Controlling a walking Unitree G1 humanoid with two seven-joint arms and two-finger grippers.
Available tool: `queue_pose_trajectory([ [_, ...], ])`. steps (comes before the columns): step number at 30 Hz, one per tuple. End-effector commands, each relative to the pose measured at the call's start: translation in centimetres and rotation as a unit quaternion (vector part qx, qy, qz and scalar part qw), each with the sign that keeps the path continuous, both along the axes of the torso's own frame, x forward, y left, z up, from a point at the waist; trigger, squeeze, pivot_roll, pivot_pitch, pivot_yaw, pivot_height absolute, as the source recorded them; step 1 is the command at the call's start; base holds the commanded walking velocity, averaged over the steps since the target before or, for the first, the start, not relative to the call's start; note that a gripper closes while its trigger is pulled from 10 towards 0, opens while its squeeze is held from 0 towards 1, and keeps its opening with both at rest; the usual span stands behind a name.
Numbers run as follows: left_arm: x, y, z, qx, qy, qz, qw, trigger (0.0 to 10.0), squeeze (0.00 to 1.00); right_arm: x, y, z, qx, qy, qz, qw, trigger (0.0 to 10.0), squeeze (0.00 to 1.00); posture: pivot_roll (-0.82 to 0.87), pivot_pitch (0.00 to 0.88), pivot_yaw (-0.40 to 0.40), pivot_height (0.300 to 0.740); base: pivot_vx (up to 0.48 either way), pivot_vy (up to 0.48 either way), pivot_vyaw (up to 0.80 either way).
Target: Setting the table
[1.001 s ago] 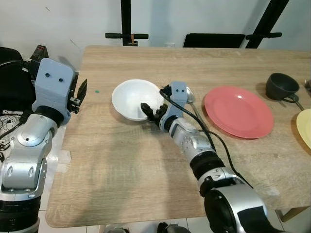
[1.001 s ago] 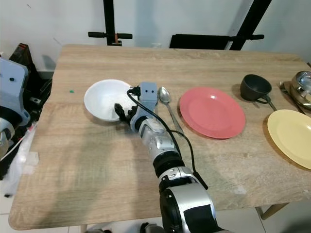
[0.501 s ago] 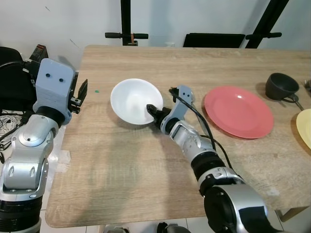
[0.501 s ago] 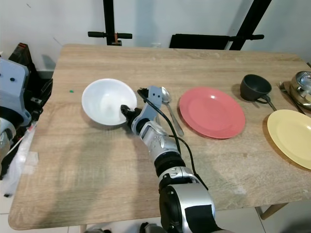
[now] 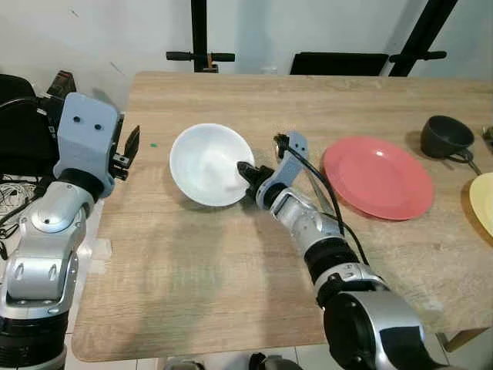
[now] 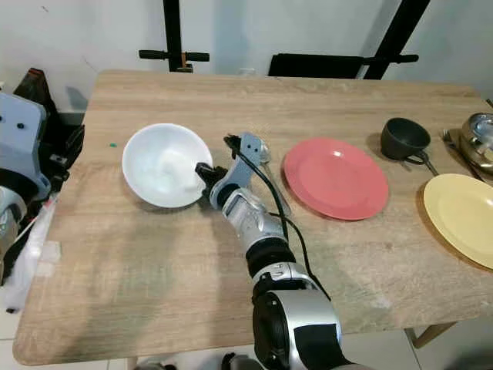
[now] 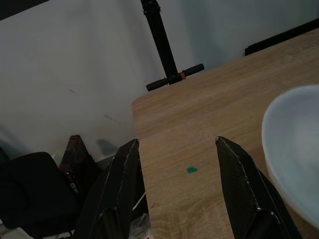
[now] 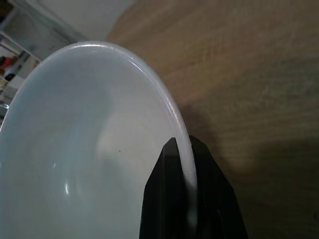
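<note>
The white bowl (image 5: pixel 206 163) sits far-left on the table (image 5: pixel 192 285), tipped, its right rim pinched between your right gripper (image 5: pixel 248 173) fingers. The pink plate (image 5: pixel 377 177) lies right; your left gripper (image 7: pixel 182 186) idles, fingers apart.

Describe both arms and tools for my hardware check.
Both arms are jointed silver metal with black bands. The left tool and right tool each have two long black fingers behind a pale blue wrist housing. A black cable loops along the right forearm.
</note>
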State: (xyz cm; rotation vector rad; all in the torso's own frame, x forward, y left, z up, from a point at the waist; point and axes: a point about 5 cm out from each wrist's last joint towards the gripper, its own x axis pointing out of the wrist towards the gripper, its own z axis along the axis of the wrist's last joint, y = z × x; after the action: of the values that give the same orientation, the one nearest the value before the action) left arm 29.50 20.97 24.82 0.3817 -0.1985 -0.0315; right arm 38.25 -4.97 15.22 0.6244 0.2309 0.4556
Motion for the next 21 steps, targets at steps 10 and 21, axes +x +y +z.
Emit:
queue_pose_trajectory([
  [10, 0.9, -0.8, -1.1, -0.062, 0.015, 0.009, 0.998, 10.0, 0.0, -0.9, -4.2, 4.6, -0.015, -0.14, -0.087, 0.986, 0.0, 0.0, 0.04, 0.051, 0.018, 0.74, 0.0, 0.0, 0.0],
  [21, 1.1, -4.9, -3.4, -0.079, 0.051, -0.047, 0.994, 10.0, 0.0, -6.6, -10.5, 7.1, -0.127, -0.261, -0.25, 0.924, 10.0, 0.0, -0.02, 0.051, 0.038, 0.74, 0.0, 0.0, 0.0],
])
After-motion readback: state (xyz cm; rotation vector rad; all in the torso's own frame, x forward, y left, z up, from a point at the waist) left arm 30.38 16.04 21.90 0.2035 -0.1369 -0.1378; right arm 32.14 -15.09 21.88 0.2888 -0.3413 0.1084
